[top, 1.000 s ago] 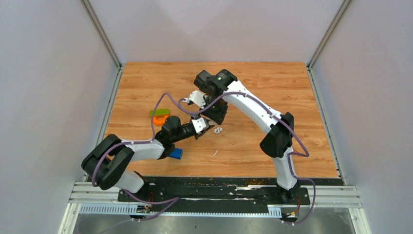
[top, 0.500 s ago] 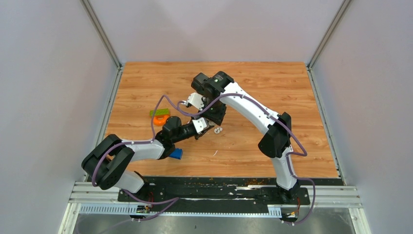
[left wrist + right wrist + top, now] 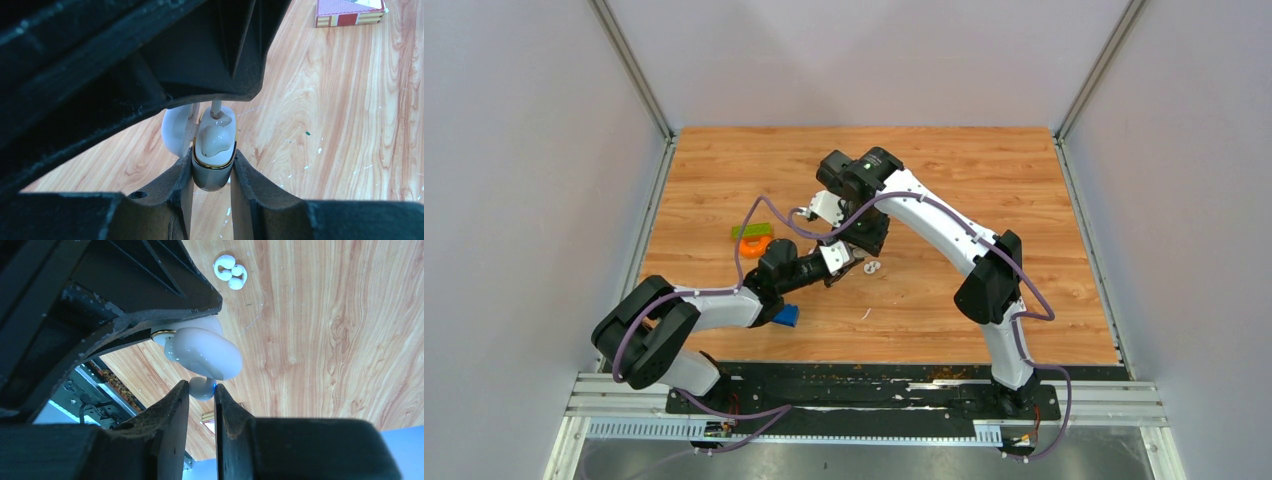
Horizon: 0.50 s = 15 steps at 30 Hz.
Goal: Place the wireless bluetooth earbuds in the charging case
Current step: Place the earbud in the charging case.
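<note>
As left fingers (image 3: 252, 196) clamp case (image 3: 212, 172), right fingers (image 3: 171, 421) pinch earbud (image 3: 201, 388)

The left pincer (image 3: 211, 161) and right pincer (image 3: 201, 390) are moulded black; white arm links (image 3: 934, 220) are trailed by looped purple cables (image 3: 767, 196).

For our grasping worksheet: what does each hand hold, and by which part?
Left hand: the open charging case, clamped across its lower body. Right hand: an earbud, pinched at one rounded end.

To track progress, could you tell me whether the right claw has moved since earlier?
Hardly: the right claw stayed almost in place.
</note>
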### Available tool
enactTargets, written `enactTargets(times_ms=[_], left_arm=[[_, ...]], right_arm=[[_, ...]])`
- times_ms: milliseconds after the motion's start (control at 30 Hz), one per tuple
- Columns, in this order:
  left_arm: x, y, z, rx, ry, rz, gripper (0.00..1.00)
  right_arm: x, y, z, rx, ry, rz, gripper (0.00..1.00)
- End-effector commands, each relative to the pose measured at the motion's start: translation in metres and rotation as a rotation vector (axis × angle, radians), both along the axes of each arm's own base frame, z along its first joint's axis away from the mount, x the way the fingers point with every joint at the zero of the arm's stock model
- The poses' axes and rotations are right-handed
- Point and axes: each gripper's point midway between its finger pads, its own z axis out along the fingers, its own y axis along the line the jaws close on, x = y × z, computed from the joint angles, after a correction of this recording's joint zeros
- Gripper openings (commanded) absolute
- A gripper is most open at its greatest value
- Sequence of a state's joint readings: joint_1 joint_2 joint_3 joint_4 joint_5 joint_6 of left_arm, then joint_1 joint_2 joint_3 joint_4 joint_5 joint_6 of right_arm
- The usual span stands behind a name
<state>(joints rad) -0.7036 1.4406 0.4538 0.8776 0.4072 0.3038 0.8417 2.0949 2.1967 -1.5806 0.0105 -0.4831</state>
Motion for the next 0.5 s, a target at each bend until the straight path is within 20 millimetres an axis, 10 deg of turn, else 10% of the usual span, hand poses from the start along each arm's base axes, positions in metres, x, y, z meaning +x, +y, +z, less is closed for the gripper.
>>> enactTargets(times_ms=[0, 467], left_arm=[[0.0065, -0.0113, 0.0235, -0.035, -0.059, -0.008, 0.08], [0.0047, -0.0158, 0.0297, -0.077, -0.034, -0.015, 0.08]], right_arm=[[0.0004, -0.0007, -0.0009, -0.031, -0.034, 0.031, 0.19], [-0.0003, 0.009, -0.0047, -0.004, -0.01, 0.016, 0.18]])
